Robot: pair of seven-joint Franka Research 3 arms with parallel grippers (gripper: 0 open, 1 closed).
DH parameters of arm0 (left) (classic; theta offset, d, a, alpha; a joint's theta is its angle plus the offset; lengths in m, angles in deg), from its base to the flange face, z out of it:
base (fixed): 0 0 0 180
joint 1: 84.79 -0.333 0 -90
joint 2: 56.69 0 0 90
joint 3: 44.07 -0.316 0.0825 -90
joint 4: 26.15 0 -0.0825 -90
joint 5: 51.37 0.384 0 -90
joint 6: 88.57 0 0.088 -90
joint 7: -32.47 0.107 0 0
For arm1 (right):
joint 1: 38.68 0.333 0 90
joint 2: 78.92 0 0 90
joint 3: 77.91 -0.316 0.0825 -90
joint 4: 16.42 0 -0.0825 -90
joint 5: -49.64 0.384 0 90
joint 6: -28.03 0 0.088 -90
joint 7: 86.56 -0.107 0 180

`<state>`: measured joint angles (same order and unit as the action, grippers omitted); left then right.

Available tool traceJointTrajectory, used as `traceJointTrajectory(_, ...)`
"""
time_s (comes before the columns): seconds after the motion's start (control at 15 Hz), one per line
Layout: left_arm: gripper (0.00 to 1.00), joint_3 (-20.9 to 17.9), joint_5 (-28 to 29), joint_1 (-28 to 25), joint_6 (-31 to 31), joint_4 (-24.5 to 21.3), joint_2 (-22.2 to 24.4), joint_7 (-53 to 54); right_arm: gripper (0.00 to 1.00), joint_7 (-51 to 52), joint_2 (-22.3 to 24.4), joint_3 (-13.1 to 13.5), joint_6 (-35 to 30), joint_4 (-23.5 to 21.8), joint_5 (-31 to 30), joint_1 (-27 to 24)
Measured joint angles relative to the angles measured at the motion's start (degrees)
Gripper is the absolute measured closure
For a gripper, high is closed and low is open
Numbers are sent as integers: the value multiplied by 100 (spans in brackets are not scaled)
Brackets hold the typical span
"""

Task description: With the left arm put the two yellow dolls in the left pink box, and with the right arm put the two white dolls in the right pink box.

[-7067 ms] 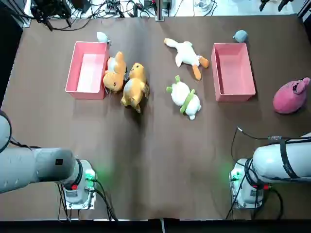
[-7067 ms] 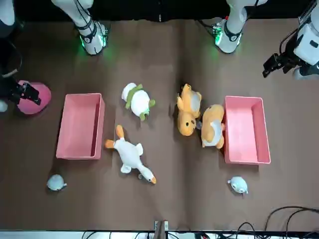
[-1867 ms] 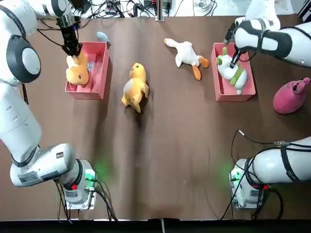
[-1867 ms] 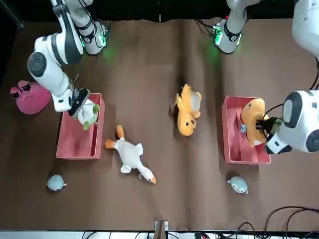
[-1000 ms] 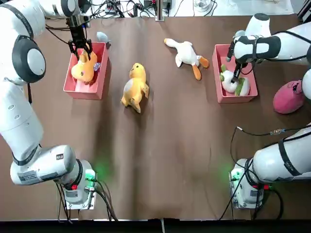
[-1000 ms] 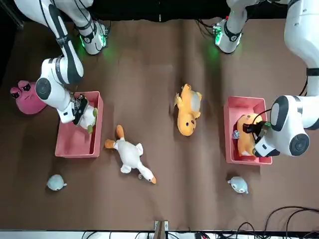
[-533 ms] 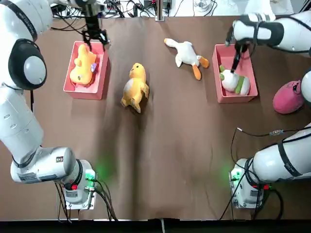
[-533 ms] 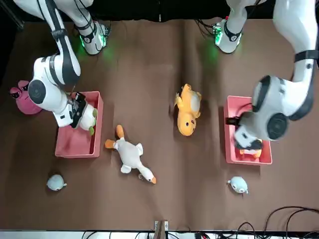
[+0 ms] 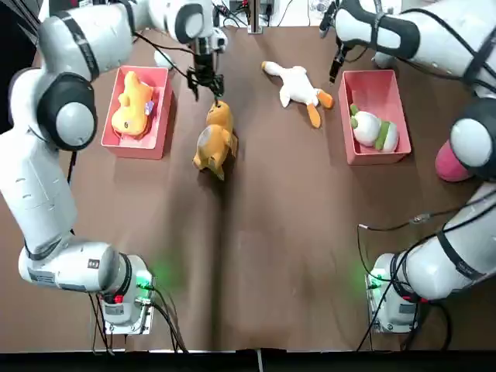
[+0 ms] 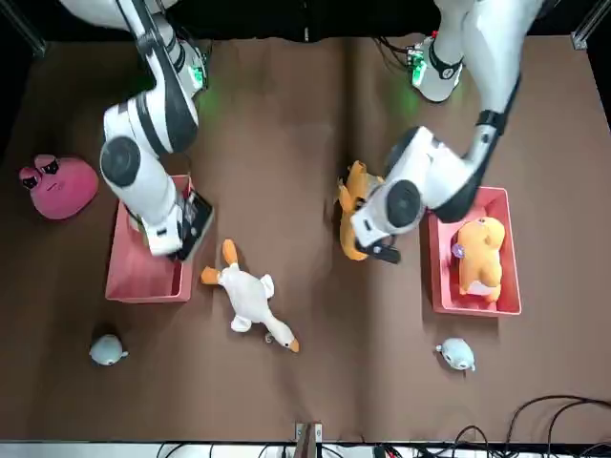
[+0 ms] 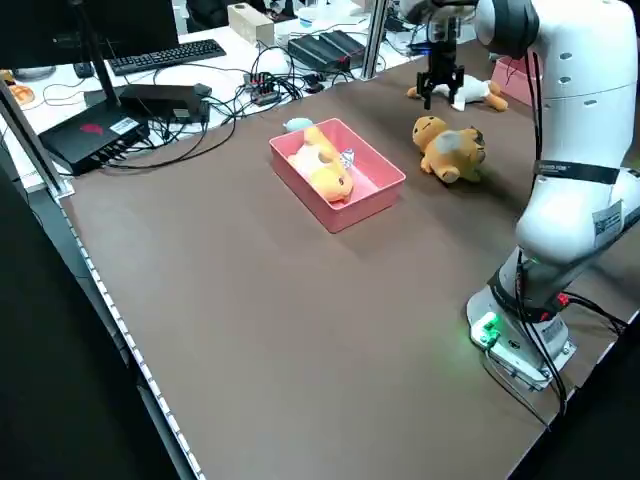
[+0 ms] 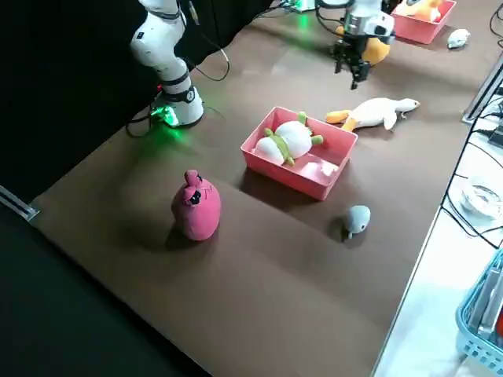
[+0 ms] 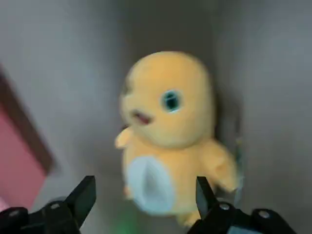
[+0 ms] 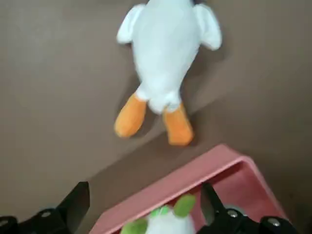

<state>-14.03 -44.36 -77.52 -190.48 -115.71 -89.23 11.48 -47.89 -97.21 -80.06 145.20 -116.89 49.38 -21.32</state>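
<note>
Yellow doll (image 9: 215,147) on the counter (image 9: 263,232) sits below the open, empty left tool (image 13: 142,197). Near the right pink box (image 9: 380,87), the right tool (image 14: 146,202) hangs open and empty. That box holds the green-trimmed white doll (image 9: 372,130); the orange-footed white doll (image 9: 297,85) lies between the boxes. Another yellow doll (image 9: 132,108) lies inside the left pink box (image 9: 159,146).

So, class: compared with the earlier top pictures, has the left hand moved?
Yes: rightward, from above the left pink box towards the yellow doll.
</note>
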Motion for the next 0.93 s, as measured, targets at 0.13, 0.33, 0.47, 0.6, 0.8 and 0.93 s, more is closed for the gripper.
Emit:
traceJointTrajectory(0.13,9,-3,0,135,-360,-5,-193,-11,0,-1,-615,23,283,548,7,-1)
traceJointTrajectory(0.33,8,-30,0,133,-772,-14,-485,85,0,-139,-1443,4,1093,1066,115,111)
traceJointTrajectory(0.47,7,-41,1,97,-933,-17,-663,118,0,-259,-1784,-7,1555,1154,390,291)
traceJointTrajectory(0.6,7,-49,12,88,-1181,-18,-817,180,0,-340,-1998,-8,1941,1168,756,453)
traceJointTrajectory(0.8,33,-56,21,66,-1369,-33,-952,634,0,-346,-2192,0,2180,1175,1017,489)
traceJointTrajectory(0.93,52,-53,21,20,-1370,-72,-961,922,0,-348,-2280,12,2181,1174,1040,483)
